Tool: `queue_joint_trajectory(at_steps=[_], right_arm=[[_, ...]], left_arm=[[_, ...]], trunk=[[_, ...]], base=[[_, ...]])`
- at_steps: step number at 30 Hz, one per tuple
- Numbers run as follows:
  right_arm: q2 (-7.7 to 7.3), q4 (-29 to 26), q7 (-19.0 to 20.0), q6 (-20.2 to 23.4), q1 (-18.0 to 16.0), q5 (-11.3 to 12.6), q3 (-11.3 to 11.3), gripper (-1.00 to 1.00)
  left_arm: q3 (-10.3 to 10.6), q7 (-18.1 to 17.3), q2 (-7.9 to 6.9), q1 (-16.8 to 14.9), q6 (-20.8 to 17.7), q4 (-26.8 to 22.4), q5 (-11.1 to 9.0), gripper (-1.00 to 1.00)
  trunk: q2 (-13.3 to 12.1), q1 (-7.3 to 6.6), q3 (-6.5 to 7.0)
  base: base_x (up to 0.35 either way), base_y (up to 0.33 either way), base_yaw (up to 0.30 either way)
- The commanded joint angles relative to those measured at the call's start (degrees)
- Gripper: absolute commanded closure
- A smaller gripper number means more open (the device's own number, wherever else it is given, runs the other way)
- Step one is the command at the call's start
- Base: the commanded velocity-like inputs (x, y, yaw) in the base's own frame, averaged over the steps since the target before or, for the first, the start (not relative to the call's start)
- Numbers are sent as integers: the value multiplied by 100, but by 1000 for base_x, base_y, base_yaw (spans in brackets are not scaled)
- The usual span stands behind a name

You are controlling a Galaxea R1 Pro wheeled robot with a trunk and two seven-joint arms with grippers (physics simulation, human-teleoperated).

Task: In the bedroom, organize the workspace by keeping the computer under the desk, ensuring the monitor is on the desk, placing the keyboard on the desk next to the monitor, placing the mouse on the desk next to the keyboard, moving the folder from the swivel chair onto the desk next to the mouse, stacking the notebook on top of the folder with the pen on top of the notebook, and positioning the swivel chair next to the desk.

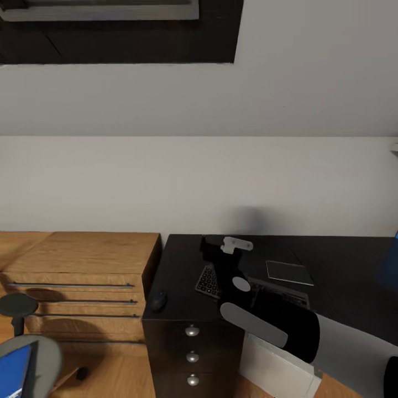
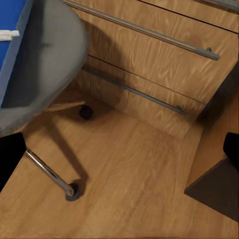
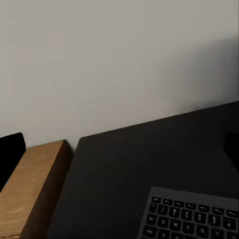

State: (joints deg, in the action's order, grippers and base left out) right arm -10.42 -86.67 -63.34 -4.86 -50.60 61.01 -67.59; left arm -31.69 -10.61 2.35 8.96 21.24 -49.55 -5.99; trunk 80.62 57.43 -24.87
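The black desk [image 1: 331, 260] with round-knobbed drawers [image 1: 192, 331] stands against the wall. The keyboard [image 1: 208, 281] [image 3: 191, 216] lies on it, partly under my right arm. Above the keyboard's near end my right gripper [image 1: 213, 244] [image 3: 119, 149] hovers open, holding nothing. The mouse [image 1: 158, 300] rests at the desk's left front corner. A thin dark flat rectangle, perhaps the notebook [image 1: 289, 272], lies further right. The computer [image 1: 276, 370] stands under the desk. The swivel chair [image 1: 47, 354] [image 2: 50, 59] carries the blue folder [image 1: 14, 370] [image 2: 12, 45]. My left gripper [image 2: 119, 154] is open above the floor beside it. The monitor is out of view.
A light wooden dresser [image 1: 83, 260] [image 2: 164, 55] with bar handles stands left of the desk. A dark round disc on a stem [image 1: 16, 305] rises at the far left. The chair's chrome leg [image 2: 50, 172] and caster [image 2: 73, 191] stand on the wood floor. Something blue [image 1: 389, 265] shows at the right edge.
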Motion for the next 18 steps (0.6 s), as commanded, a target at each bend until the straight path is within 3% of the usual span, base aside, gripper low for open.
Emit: queue_joint_trajectory(at_steps=[1, 8, 18], right_arm=[[-3, -2, -18, -51, -11, 34, -13, -100], [-4, 8, -19, -51, -11, 34, -9, -100], [-11, 9, -20, -51, -11, 34, -8, -100]], left_arm=[[-13, -55, 5, -1, -6, -2, -60, -100], [-13, -58, 7, -1, -6, -2, -59, -100], [-13, -64, 8, 0, -6, -2, -53, -100]], trunk=[[4, -2, -7], [4, -2, -37], [4, -2, -47]], base=[[-265, 205, 241], [-266, 206, 169], [-288, 160, 31]])
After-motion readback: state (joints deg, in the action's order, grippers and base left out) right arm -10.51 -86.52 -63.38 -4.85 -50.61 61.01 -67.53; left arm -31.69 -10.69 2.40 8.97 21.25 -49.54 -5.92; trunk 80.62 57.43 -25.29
